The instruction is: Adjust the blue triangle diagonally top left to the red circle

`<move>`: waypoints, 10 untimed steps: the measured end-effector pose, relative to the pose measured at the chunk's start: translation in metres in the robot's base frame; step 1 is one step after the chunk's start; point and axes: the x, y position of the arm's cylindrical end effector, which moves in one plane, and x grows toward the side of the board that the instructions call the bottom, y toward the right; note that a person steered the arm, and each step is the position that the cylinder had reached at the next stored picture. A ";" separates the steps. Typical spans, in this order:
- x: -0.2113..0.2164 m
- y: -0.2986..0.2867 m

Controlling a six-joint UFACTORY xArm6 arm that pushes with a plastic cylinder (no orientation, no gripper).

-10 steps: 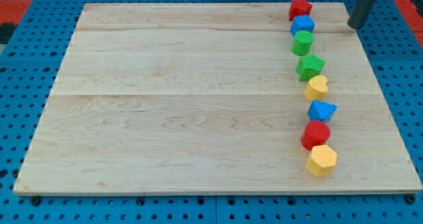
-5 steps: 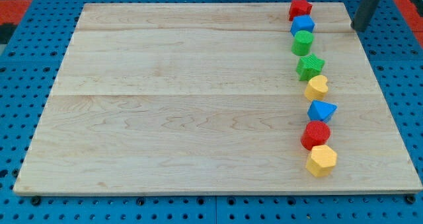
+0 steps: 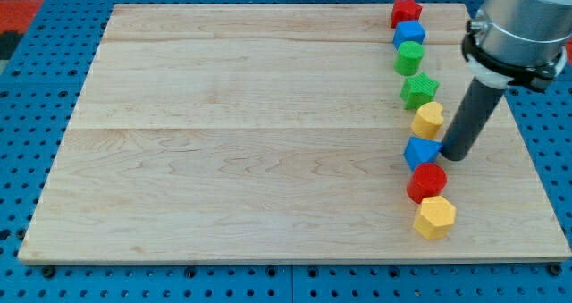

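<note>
The right part of the counter [image 3: 268, 160] is blocked by a line of blocks running from top to bottom: red star [image 3: 405, 12], blue cube [image 3: 409, 33], green cylinder [image 3: 409, 58], green star [image 3: 419, 90], yellow heart [image 3: 428, 118], blue triangle [image 3: 420, 151], red circle [image 3: 427, 181], yellow hexagon [image 3: 435, 217]. Almost no gaps are left between them. My tip [image 3: 453, 155] is set just right of the blue triangle. Wide room is left to the view's left of the line, and a thin strip to its right.

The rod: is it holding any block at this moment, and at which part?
Nothing is held. My tip only stands at the blue triangle, on its right side in the view.
</note>
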 end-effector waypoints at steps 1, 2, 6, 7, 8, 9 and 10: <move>0.000 0.011; 0.000 0.074; 0.009 0.143; 0.086 0.116; 0.129 0.077; 0.130 0.059; 0.129 -0.039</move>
